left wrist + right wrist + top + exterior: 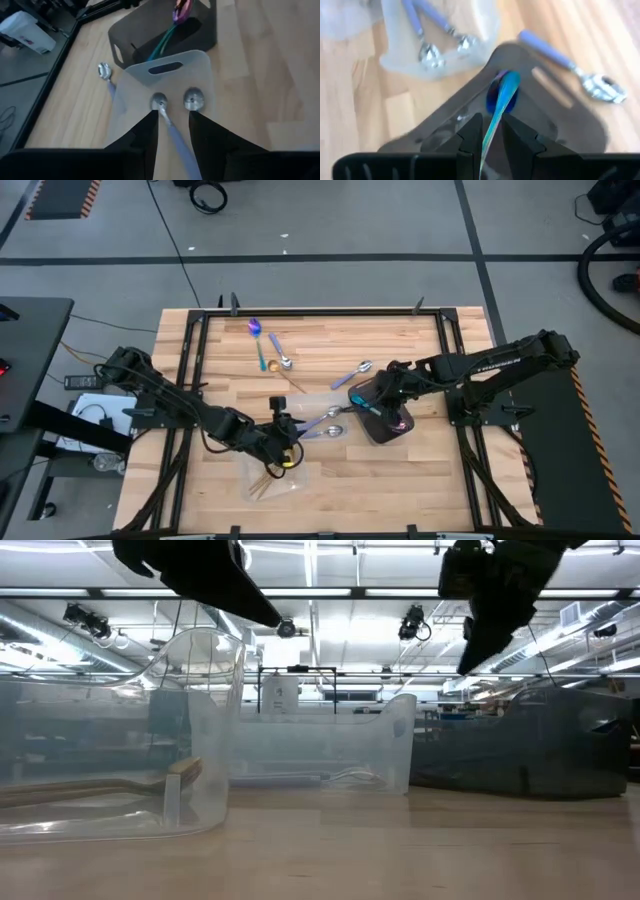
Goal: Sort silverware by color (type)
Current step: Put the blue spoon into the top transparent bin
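My right gripper (366, 398) (492, 134) hovers over the dark tray (392, 425) (560, 117), part open around an iridescent teal-blue spoon (501, 97). My left gripper (290, 432) (172, 129) is open at the near end of a clear container (322, 412) (200, 65). In that container lie two silver spoons with lilac handles (159, 102) (194, 98); the handle of one runs between the fingers without visibly touching them. More iridescent utensils (177, 15) stand in the dark tray. Loose on the table lie a spoon with a purple bowl and a teal handle (262, 362), a gold one (276, 373) and two lilac-handled ones (281, 356) (357, 372). My right gripper has the iridescent spoon's slim handle (491, 131) between its two parted fingers, which point slanting down at the tray. The spoon runs along the fingers and sticks out ahead of them. Its bowl end (504, 87) is over the dark tray's inside; whether it touches the tray I cannot tell.
A second clear container (265, 480) (110, 790) with gold utensils sits near the table's near edge, close under the left arm. A black frame (320, 311) borders the wooden table. There is bare wood toward the far right and the near right corner.
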`<state>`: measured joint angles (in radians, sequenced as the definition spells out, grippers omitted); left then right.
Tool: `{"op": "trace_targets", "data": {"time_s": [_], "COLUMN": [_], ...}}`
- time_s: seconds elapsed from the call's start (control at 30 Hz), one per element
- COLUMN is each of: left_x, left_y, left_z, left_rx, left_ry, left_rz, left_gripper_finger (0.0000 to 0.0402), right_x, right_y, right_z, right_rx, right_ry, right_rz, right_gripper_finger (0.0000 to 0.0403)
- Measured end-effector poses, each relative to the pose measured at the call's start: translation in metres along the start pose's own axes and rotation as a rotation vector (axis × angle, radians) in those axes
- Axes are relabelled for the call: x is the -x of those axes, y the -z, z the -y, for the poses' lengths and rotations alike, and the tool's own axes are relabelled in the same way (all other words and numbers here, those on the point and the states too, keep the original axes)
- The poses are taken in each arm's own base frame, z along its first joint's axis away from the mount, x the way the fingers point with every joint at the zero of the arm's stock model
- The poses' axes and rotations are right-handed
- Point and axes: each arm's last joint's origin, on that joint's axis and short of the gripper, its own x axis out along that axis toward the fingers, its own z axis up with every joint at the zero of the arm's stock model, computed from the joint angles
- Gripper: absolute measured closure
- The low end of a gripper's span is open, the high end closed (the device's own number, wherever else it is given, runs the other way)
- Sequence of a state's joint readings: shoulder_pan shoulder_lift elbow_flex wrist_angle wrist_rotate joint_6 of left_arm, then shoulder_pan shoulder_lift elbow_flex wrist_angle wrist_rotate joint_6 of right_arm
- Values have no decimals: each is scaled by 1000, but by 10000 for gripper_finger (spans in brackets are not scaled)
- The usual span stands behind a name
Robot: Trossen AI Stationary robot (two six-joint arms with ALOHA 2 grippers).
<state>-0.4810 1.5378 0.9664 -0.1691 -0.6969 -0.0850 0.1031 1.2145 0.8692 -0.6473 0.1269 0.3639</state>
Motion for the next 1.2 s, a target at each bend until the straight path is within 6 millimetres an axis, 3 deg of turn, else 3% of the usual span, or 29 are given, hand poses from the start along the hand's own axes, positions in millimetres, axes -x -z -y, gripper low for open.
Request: {"op": "trace_targets", "data": {"time_s": [0.3, 0.63, 0.9, 1.2], "left_x": [-9, 9, 22, 20], "left_y": [14, 29, 42, 48], "left_z": [-14, -32, -41, -41], "left_rx": [-10, 13, 67, 94], "left_ry": [-8, 10, 21, 26], "left_rz": [27, 53, 119, 155], "left_gripper_finger": [286, 286, 286, 286], "right_x": [-11, -9, -31, -47], "right_y": [-16, -44, -76, -102], "right_z": [21, 26, 35, 58], "right_rx": [-51, -18, 27, 82], "right_ry": [-12, -3, 14, 18], "right_rz": [14, 76, 25, 16], "right_gripper_finger": [321, 321, 321, 316]}}
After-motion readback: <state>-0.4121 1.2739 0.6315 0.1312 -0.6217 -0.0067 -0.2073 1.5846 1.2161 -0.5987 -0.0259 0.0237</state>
